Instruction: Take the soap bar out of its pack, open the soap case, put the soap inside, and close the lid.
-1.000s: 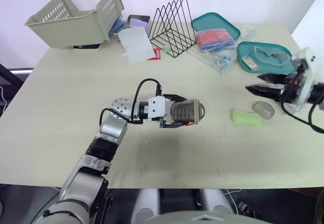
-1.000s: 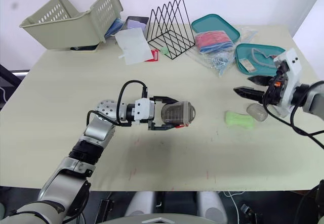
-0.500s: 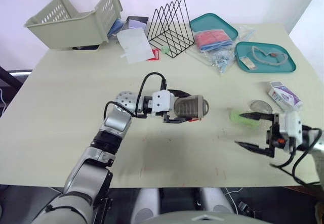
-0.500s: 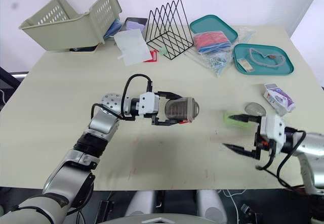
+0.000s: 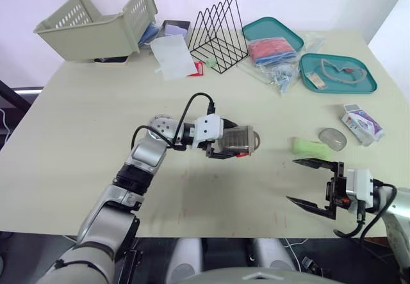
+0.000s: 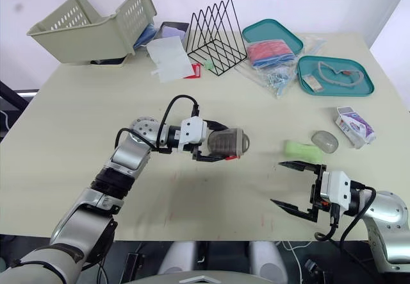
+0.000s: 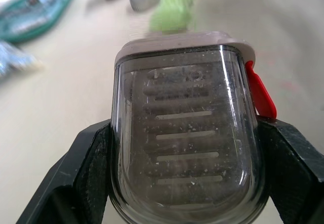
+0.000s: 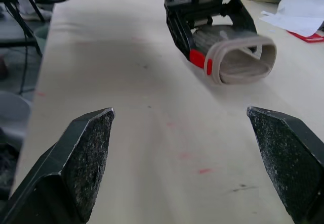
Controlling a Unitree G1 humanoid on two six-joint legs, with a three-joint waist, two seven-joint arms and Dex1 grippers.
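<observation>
Two black fingers [image 7: 76, 178] of the left gripper [image 5: 234, 141] clamp the soap case [image 7: 187, 133] from either side near the middle of the desk [image 5: 77, 124]. The case is turned on its side, with its red clasp [image 5: 242, 156] toward the front edge. The right gripper [image 5: 293, 180] hovers by the front edge near the right corner, spread wide and holding nothing. The green soap [image 5: 311, 147] lies bare near the right edge, a grey oval piece [image 5: 332, 138] just beside it, and the pack [image 5: 362, 122] nearer that edge.
</observation>
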